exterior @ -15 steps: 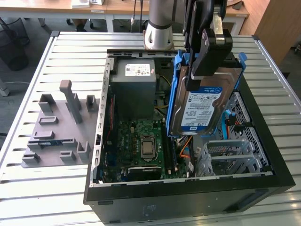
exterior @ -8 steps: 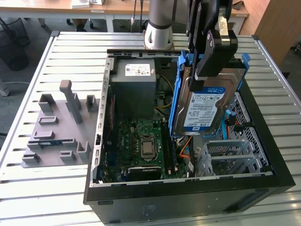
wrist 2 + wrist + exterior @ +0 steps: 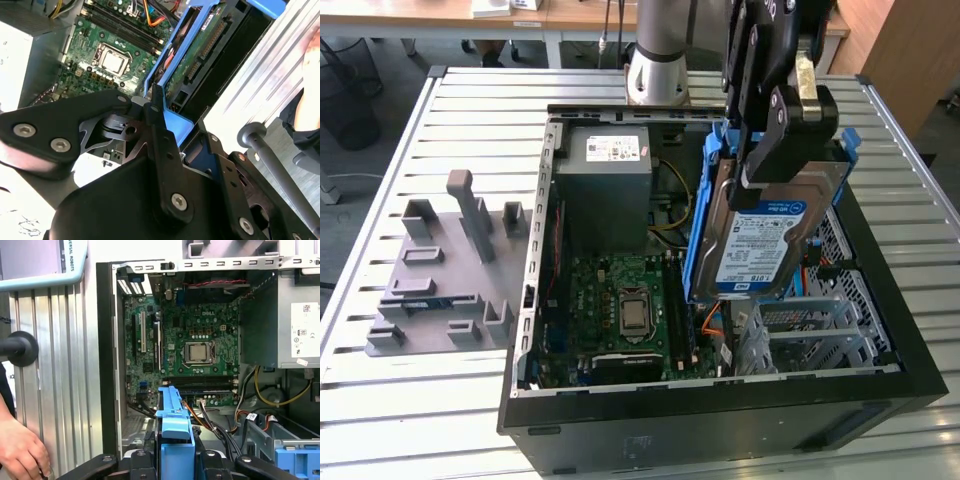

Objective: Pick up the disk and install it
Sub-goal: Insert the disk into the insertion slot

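Note:
The disk (image 3: 760, 245), a silver drive with a white-and-blue label in a blue carrier bracket, hangs tilted on edge above the open computer case (image 3: 620, 440), towards the exterior view's right. My gripper (image 3: 772, 160) is shut on its upper end from above. The second wrist view shows the disk's green circuit-board underside (image 3: 200, 55), with one black finger (image 3: 156, 107) pressed on the blue bracket. The bracket edge (image 3: 175, 425) runs down between my fingers in the first wrist view. The grey drive cage (image 3: 810, 330) lies below the disk, and the disk is apart from it.
Inside the case are a green motherboard (image 3: 620, 300) and a grey power supply box (image 3: 605, 185), with orange and yellow cables between them. A grey fixture plate (image 3: 450, 270) lies on the slatted table beside the case. A person's hand (image 3: 20, 450) rests on the table near the case.

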Robot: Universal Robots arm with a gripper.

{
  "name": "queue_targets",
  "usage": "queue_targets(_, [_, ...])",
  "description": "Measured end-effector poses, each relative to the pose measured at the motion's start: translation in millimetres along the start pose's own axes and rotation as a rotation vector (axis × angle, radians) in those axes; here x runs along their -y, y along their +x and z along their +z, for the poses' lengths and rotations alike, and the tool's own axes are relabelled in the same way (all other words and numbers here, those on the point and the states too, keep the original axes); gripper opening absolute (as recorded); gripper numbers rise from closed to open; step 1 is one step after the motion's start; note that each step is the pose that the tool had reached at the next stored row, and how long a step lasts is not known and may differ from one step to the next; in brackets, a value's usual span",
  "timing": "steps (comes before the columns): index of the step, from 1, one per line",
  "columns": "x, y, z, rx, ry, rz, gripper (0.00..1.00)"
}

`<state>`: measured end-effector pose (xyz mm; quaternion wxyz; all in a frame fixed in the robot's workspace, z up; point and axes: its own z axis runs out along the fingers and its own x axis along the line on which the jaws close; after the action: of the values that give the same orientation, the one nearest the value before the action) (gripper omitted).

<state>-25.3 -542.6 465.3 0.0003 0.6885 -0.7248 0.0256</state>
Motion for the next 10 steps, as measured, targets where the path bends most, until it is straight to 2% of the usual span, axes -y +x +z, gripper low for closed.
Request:
queue_targets(6, [11.6,2.5,1.9,0.0,-0.0002,0.0,0.36])
queue_targets(10, [16.3,5.5,3.3,0.0001,-0.0002,0.0,0.36])
